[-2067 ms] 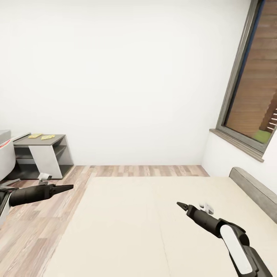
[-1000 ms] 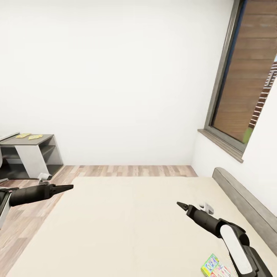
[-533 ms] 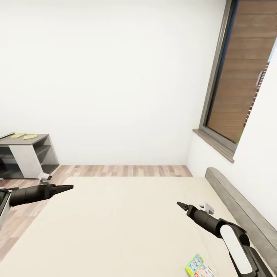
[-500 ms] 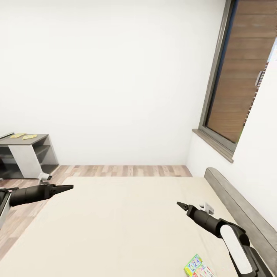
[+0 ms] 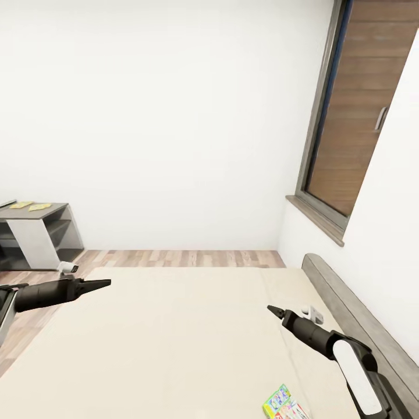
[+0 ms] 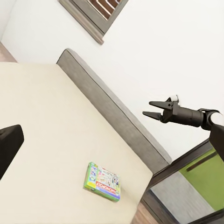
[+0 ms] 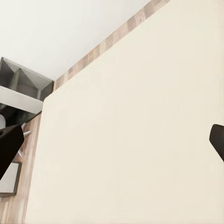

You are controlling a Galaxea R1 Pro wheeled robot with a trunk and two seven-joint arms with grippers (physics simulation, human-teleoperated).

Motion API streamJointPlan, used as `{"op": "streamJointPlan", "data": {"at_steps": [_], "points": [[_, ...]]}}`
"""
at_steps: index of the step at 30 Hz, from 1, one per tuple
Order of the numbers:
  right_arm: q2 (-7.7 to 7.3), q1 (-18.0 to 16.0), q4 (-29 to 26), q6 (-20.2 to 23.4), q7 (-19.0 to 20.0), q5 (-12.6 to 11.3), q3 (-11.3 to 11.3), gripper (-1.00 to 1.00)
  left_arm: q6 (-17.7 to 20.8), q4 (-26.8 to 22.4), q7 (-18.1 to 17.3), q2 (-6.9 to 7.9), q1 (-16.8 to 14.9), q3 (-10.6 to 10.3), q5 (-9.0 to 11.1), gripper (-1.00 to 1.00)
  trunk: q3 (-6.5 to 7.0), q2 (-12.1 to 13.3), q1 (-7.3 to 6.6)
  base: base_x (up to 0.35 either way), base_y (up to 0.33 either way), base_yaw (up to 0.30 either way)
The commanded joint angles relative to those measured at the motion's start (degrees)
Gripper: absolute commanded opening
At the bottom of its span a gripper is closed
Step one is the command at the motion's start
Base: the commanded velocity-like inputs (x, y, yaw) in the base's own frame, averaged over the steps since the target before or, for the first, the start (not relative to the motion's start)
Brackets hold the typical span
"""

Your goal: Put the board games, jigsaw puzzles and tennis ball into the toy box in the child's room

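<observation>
White-walled child's room, beige bed [image 5: 174,337] under both arms. Left gripper [image 5: 103,284] hovered over the bed's near edge, empty; couldn't tell its jaw state. Right gripper [image 6: 151,110] was empty, fingers apart, near the grey headboard [image 5: 349,308]. Monopoly board game [image 6: 103,181] lay flat on the mattress below the right gripper. Two jigsaw puzzles [image 5: 29,206] sat on the table [image 5: 35,233] well beyond the left gripper.
</observation>
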Motion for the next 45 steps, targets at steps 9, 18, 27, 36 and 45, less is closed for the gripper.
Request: {"op": "streamJointPlan", "data": {"at_steps": [9, 18, 27, 36, 45], "points": [[0.01, -0.1, 0.0, 0.3, 0.3, 0.2, -0.1, 1.00, 0.6, 0.0, -0.2, 0.01, -0.1, 0.0, 0.0, 1.00, -0.13, -0.1, 0.04, 0.000, -0.002, 0.000], [0.01, -0.1, 0.1, 0.2, 0.1, 0.2, -0.1, 1.00, 0.6, 0.0, -0.2, 0.01, -0.1, 0.0, 0.0, 1.00, -0.13, -0.1, 0.04, 0.000, 0.000, 0.000], [0.01, -0.1, 5.6, 0.3, -0.6, 0.5, -0.2, 1.00, 0.6, 0.0, -0.2, 0.01, -0.1, 0.0, 0.0, 1.00, -0.13, -0.1, 0.04, 0.000, 0.000, 0.000], [-0.46, -0.1, 8.5, 0.4, -5.6, 1.5, -0.3, 1.00, 0.6, 0.0, -0.2, 0.01, -0.1, 0.0, 0.0, 1.00, -0.13, -0.1, 0.04, 0.000, 0.000, 0.000], [-0.42, -0.1, 8.7, 0.4, -6.6, 1.4, -0.7, 1.00, 0.6, 0.0, -0.2, 0.01, -0.1, 0.0, 0.0, 1.00, -0.13, -0.1, 0.04, 0.000, 0.000, 0.000]]}}
